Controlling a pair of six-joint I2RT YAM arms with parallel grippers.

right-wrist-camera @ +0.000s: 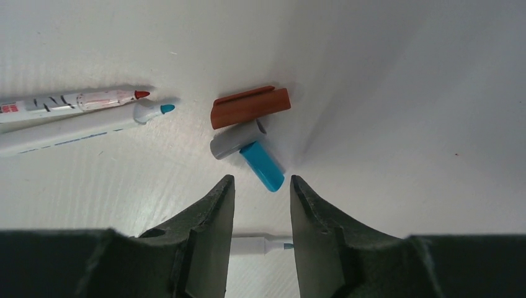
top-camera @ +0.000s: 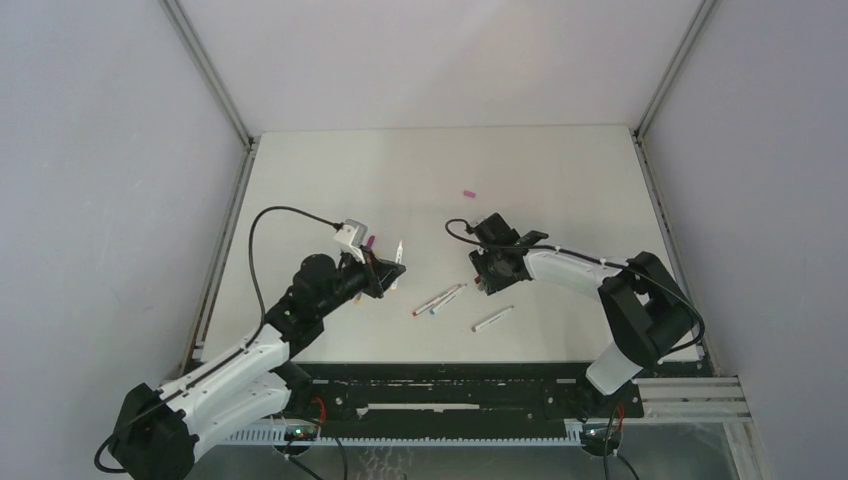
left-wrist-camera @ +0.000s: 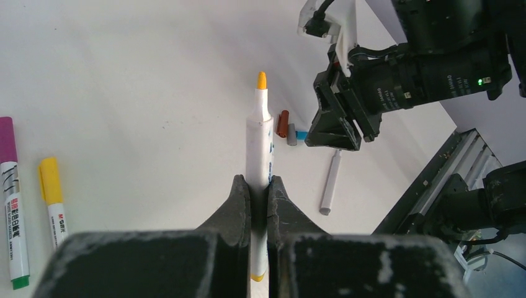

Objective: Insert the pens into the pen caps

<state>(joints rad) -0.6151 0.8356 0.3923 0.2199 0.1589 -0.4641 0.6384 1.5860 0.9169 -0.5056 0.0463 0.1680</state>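
Observation:
My left gripper is shut on a white pen whose bare orange tip points away from the wrist; it hangs above the table. My right gripper stands open just over the table, nothing between its fingers. Right ahead of its fingertips lie three pen caps touching each other: blue, grey and dark red. Two uncapped pens, red-tipped and blue-tipped, lie to the left. A third pen lies beneath the jaws. A pink cap sits farther back.
Two capped pens, one purple-capped and one yellow-capped, lie left of the held pen. A grey pen rests near the front of the table. The black rail runs along the near edge.

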